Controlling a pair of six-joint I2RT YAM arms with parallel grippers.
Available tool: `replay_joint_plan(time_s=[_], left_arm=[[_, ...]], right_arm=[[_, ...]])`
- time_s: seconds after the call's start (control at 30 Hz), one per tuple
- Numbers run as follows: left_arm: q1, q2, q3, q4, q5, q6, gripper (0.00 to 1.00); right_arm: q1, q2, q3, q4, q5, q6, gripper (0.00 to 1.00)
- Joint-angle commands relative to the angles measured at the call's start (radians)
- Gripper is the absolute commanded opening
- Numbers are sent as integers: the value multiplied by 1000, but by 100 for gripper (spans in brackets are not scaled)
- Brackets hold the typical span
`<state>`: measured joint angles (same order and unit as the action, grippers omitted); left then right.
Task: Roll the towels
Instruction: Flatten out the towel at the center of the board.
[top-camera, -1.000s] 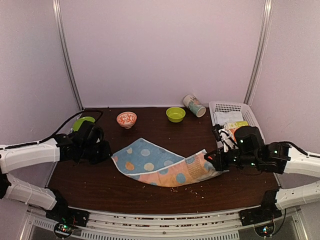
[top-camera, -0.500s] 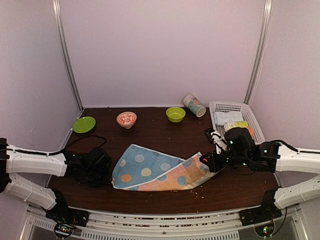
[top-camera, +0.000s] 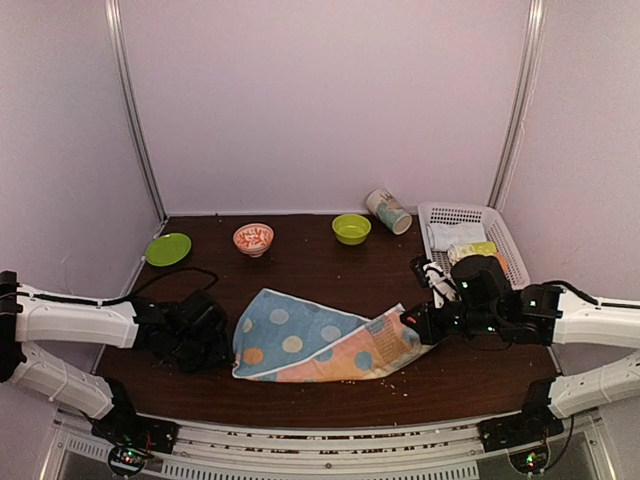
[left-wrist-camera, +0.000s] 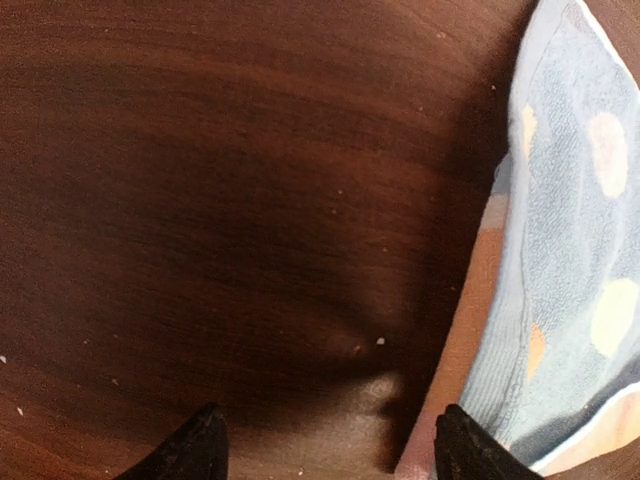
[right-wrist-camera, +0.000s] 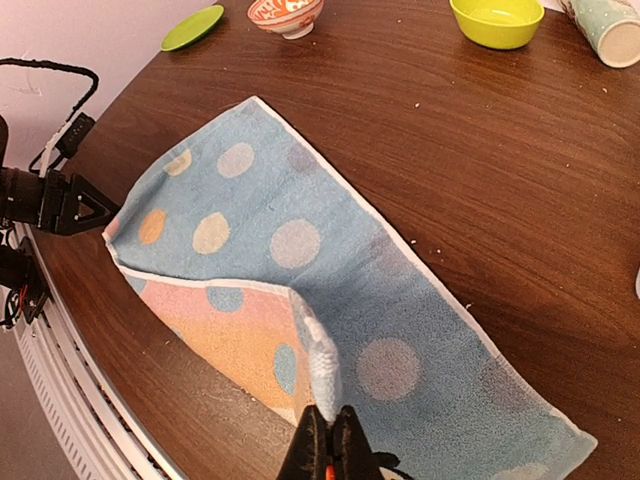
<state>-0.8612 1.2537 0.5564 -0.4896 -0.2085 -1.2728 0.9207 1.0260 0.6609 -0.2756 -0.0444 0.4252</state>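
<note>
A towel lies partly folded at the front centre of the table (top-camera: 300, 270); the left gripper (top-camera: 220, 338) sits just beside its left edge; the right gripper (top-camera: 408, 322) meets its right end; along the back, from left to right: plate (top-camera: 168, 248), left bowl (top-camera: 253, 238), right bowl (top-camera: 351, 228), cup (top-camera: 387, 211) on its side; at the back right, a basket (top-camera: 480, 214) holds rolls (top-camera: 457, 238).

My left gripper (left-wrist-camera: 332, 445) is low at the near left, fingers apart; my right gripper (right-wrist-camera: 325, 440) pinches the towel (right-wrist-camera: 300, 240).
</note>
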Motion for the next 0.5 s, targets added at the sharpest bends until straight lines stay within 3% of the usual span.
replay_joint_plan(time_s=[0.0,0.23,0.47], left_arm=[[-6,-39,31,29,9,46,75],[-6,-125,61,78,14,70,80],[-6,-70,50,49,22,72,81]], right_arm=[[1,-29,-24,11,35,6,0],[1,-37,-34,11,44,6,0],[1,-41,-44,13,53,10,0]])
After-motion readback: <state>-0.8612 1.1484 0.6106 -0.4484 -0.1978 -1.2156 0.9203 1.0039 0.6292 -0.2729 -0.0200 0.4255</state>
